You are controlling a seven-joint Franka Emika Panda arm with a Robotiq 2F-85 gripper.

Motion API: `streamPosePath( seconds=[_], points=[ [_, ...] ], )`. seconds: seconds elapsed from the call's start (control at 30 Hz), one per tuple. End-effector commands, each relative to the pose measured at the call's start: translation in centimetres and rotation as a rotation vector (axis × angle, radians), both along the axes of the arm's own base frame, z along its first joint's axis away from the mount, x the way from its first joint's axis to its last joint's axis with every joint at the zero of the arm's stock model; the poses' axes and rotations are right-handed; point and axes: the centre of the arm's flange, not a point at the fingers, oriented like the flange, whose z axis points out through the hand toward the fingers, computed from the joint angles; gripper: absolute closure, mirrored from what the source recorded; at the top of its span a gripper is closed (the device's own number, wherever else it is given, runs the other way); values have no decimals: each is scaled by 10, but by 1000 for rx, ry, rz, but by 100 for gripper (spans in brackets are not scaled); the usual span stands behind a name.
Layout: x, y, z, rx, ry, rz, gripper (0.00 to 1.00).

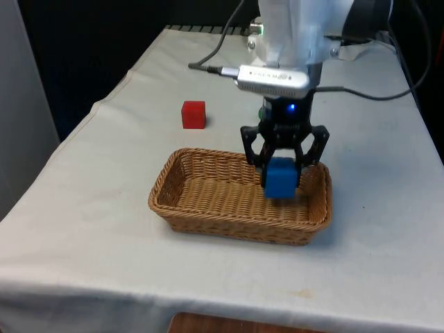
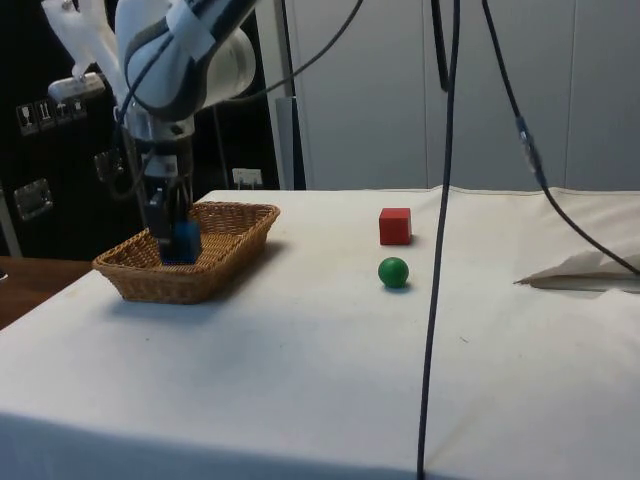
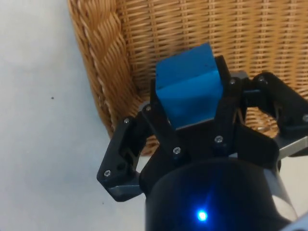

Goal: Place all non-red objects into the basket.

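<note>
One blue block sits clamped in the pincer, hanging just above the floor of the basket near its end at the front view's right. It looks light, stiff and smooth, best held across two flat opposite faces. A green ball on the worktop would likely roll, needing a centred grip. Beside it stands a red cube.

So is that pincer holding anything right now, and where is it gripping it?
Yes. The pincer holds a blue block, pinched on two opposite side faces, over the basket.
</note>
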Motion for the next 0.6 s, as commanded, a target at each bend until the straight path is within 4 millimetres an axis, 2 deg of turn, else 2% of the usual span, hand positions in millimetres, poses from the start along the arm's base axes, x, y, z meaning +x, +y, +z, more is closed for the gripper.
streamPosePath(
  seconds=[0.0,0.27,0.53,0.57],
  points=[
    [1,0,-7,1,0,-1,97],
    [5,1,-20,-5,1,0,97],
    [5,0,-20,-7,2,1,97],
    [5,0,-20,-7,2,1,94]
  ],
)
